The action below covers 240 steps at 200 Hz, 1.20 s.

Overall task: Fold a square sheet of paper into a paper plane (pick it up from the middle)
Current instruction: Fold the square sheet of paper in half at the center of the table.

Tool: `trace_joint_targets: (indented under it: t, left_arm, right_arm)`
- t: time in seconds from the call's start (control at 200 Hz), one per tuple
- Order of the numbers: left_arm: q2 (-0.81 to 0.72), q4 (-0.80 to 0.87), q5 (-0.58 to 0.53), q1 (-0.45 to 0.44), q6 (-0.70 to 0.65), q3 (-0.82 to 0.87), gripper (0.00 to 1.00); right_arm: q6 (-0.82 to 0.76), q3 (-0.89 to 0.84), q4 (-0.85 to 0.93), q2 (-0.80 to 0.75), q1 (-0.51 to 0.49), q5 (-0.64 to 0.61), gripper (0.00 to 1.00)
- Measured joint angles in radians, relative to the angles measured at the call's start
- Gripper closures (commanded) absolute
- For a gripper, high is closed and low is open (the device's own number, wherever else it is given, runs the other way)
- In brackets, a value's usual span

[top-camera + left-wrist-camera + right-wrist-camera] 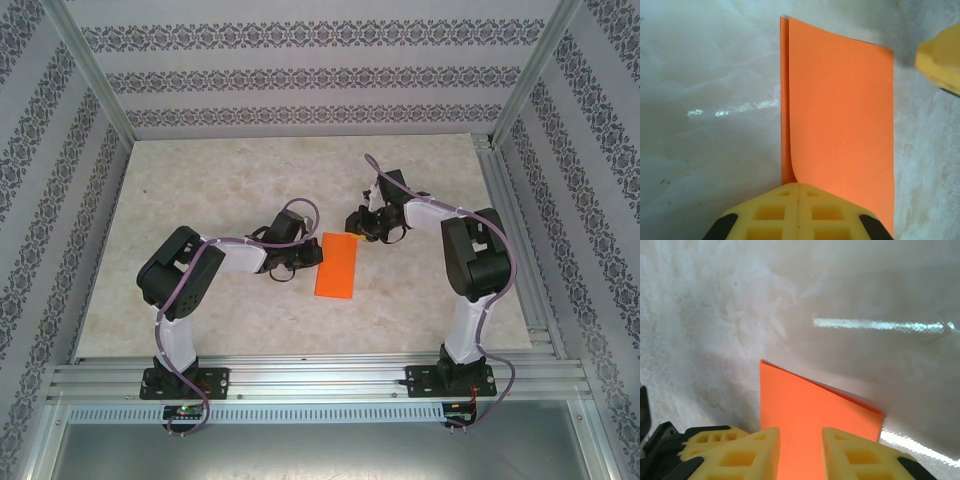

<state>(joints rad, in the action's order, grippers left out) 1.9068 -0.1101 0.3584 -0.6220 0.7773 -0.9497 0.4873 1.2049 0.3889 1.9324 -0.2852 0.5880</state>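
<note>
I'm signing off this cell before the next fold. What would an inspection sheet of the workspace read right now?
Surface: pale marbled table.
Job's things: orange paper, folded in half, lying on the table.
Clutter: nothing seen.
Grippers: left gripper shut at the loose edges; right gripper open over the paper's end.
Cables: purple cable along each arm.
Surroundings: patterned walls, metal rails.

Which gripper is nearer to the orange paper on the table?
Left. The left gripper, shut, rests right at the edge of the orange paper; the right gripper, open, is just beside one corner.
</note>
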Motion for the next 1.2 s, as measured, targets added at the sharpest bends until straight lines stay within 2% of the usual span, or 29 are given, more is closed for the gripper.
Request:
trace_joint_targets:
  t: [0.35, 0.634, 0.914, 1.199]
  left_arm:
    - [0.0, 0.0, 0.002, 0.0, 0.0, 0.0, 1.0]
    - [0.0, 0.0, 0.002, 0.0, -0.002, 0.0, 1.0]
    - [0.0, 0.0, 0.002, 0.0, -0.003, 0.0, 1.0]
    - [0.0, 0.0, 0.003, 0.0, -0.003, 0.0, 1.0]
  right_arm:
    - [-0.011, 0.02, 0.01, 0.08, 0.007, -0.025, 0.72]
    - [-0.023, 0.027, 0.03, 0.061, 0.013, -0.028, 0.71]
    - [0.021, -0.13, -0.045, -0.151, -0.004, 0.018, 0.72]
    - [0.062, -0.254, -0.111, -0.091, -0.053, 0.024, 0.72]
